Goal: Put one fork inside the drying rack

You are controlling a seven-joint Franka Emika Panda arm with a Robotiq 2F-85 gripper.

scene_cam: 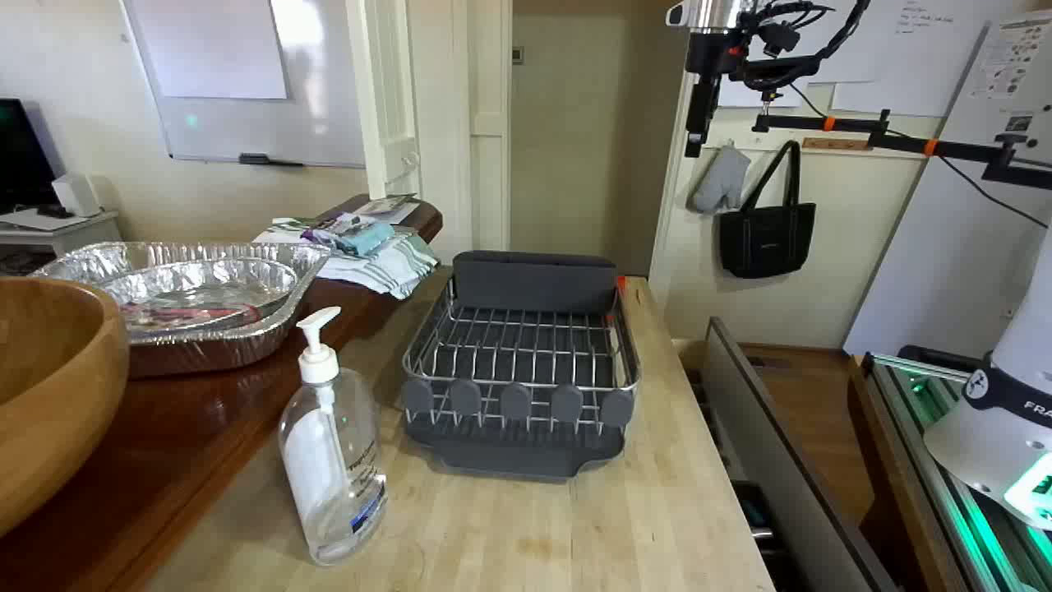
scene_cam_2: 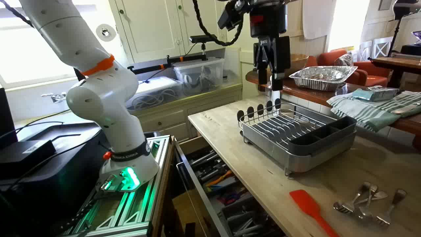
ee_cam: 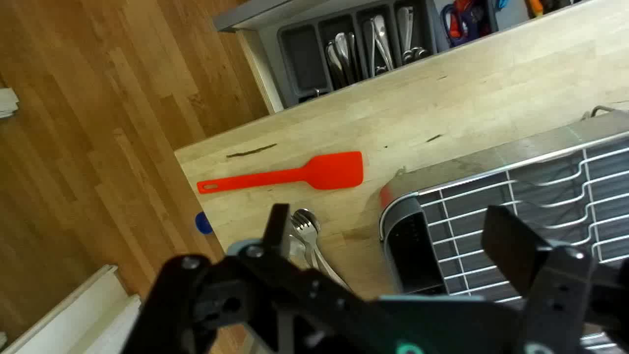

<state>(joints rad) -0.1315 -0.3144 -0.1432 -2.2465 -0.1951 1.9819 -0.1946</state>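
Fork (ee_cam: 308, 236) on table (ee_cam: 491, 93), tines toward eleven o'clock in wrist view: shiny silver, slim handle, bunched with other cutlery (ee_cam: 297, 247), some hidden behind my hand (ee_cam: 388, 223). Drying rack (ee_cam: 471, 164) at three o'clock from fork: dark grey, rectangular, rounded corners, silver wire grid. Red spatula (ee_cam: 319, 172) at twelve o'clock, open drawer (ee_cam: 264, 73) beyond. Fingers (ee_cam: 508, 241) spread wide; I grasp nothing.
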